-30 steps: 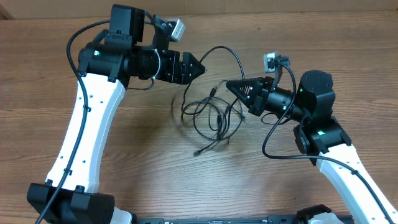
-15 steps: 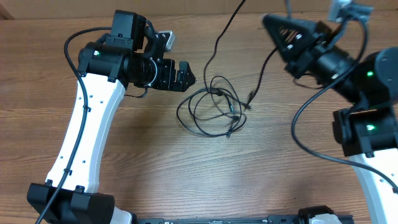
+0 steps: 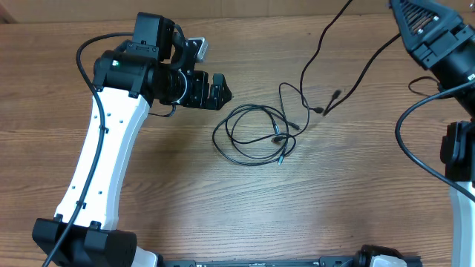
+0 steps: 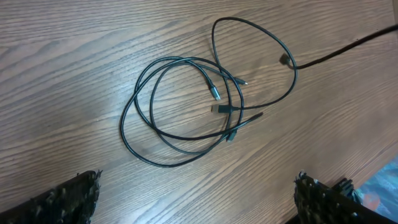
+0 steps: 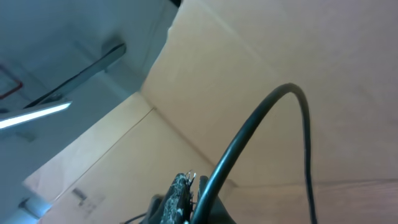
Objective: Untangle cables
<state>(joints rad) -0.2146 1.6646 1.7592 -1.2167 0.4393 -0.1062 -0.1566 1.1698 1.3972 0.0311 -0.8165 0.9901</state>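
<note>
1. You are looking at a brown wooden table (image 3: 334, 193); in the overhead view its grain runs left to right.
2. Thin black cables (image 3: 276, 138) lie on it near the middle, in a loose coil of overlapping loops flat on the wood.
3. Several small plugs (image 4: 216, 94) sit close together inside the right part of the coil, and one has a bluish tip.
4. A wider loop (image 4: 273, 40) swings out from the coil on the far right side, crossing the inner loops.
5. From that loop, strands run toward the far right corner; you cannot tell where they leave the wood.
</note>
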